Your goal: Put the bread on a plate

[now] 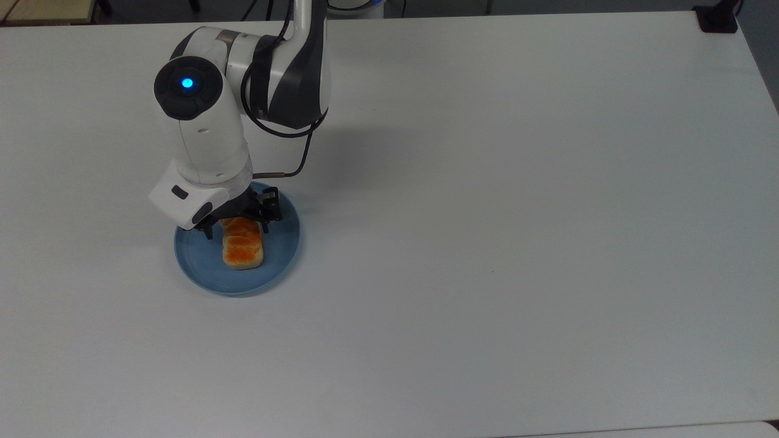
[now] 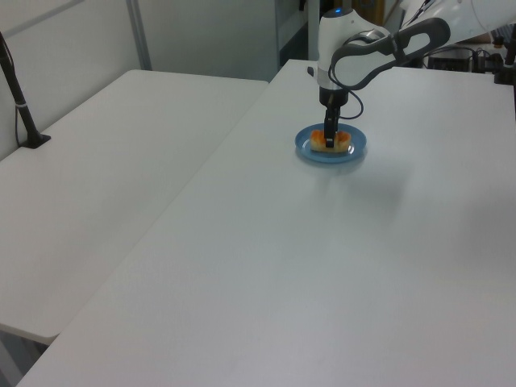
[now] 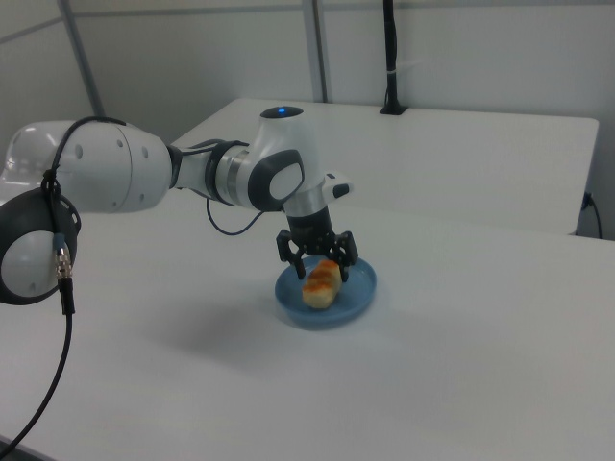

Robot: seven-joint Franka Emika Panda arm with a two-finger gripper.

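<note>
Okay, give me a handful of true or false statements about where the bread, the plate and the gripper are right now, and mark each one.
1. The bread lies inside the rim of the plate. True.
2. The plate is red. False: it is light blue.
3. The gripper is right over the bread, with one of its fingers on either side of the loaf. True.
4. The bread sits on the bare table, beside the plate. False: it is on the plate.
5. A second plate stands on the table. False: there is just one plate.
</note>
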